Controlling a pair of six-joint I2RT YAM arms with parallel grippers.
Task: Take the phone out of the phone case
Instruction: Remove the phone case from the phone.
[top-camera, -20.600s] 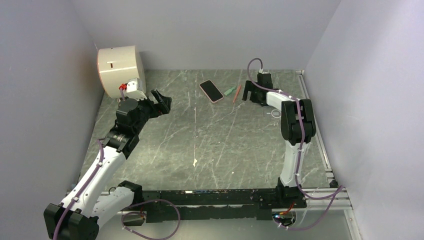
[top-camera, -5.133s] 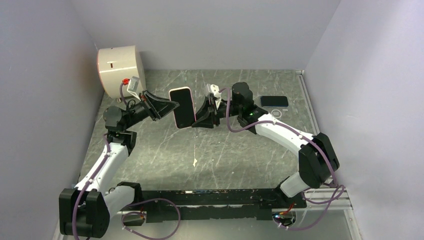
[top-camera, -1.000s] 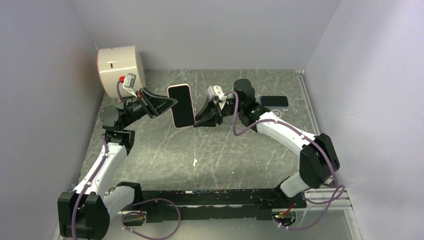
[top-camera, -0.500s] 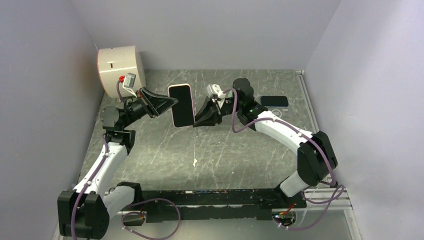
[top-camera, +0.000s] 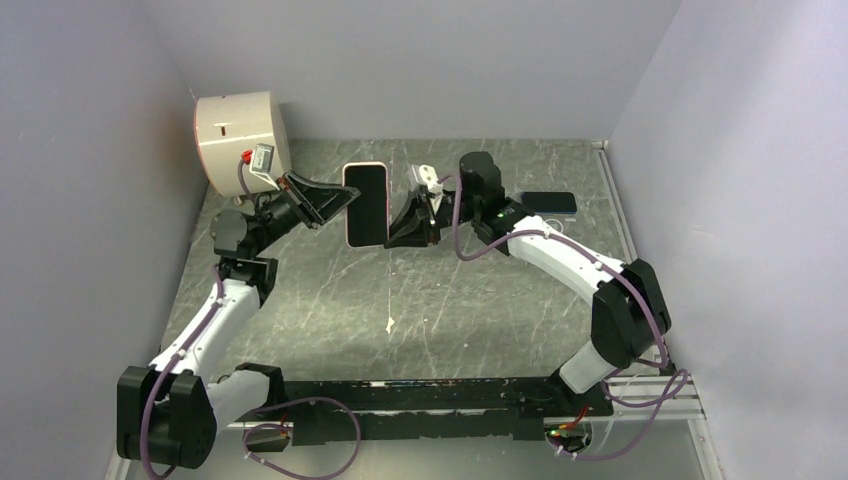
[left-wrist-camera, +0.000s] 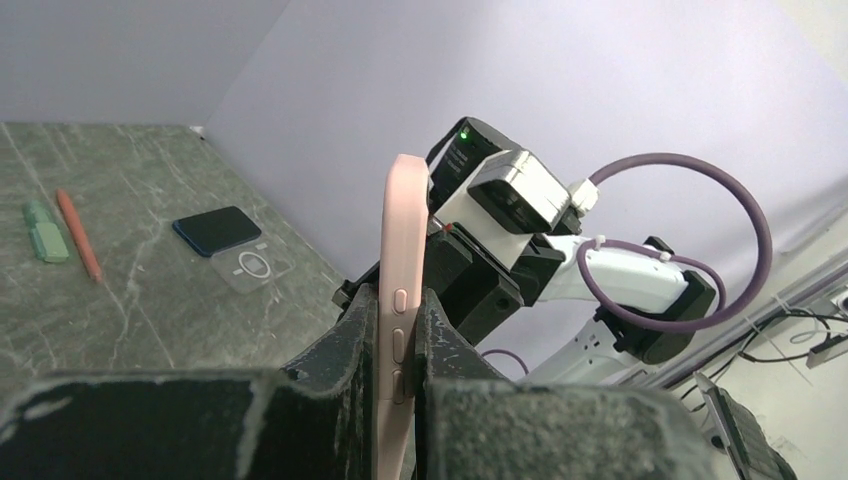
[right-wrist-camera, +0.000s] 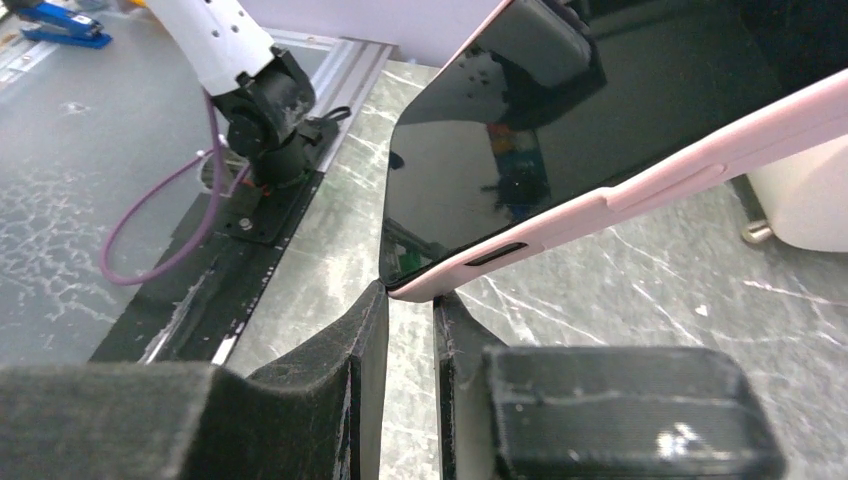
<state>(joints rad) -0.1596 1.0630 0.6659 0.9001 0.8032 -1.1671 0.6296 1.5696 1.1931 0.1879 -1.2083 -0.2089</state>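
Observation:
The phone (top-camera: 365, 205), black screen in a pink phone case (left-wrist-camera: 400, 250), hangs upright in the air above the table's far middle. My left gripper (top-camera: 345, 203) is shut on the case's left long edge, its pads clamping front and back beside the side buttons (left-wrist-camera: 399, 335). From the right, my right gripper (top-camera: 395, 232) meets the phone's lower right corner. In the right wrist view that rounded corner (right-wrist-camera: 420, 285) sits between the narrowly spaced fingertips of the right gripper (right-wrist-camera: 410, 297), touching both. The phone is still inside the case.
A white round device (top-camera: 240, 140) stands at the back left. A second dark phone (top-camera: 548, 203) and a clear case (top-camera: 553, 227) lie at the back right. An orange pen (left-wrist-camera: 76, 233) and a green object (left-wrist-camera: 43, 230) lie nearby. Walls close in on three sides.
The left arm has carried the phone slightly right and stood it more upright. The right gripper has followed and narrowed its jaws onto the phone's lower corner.

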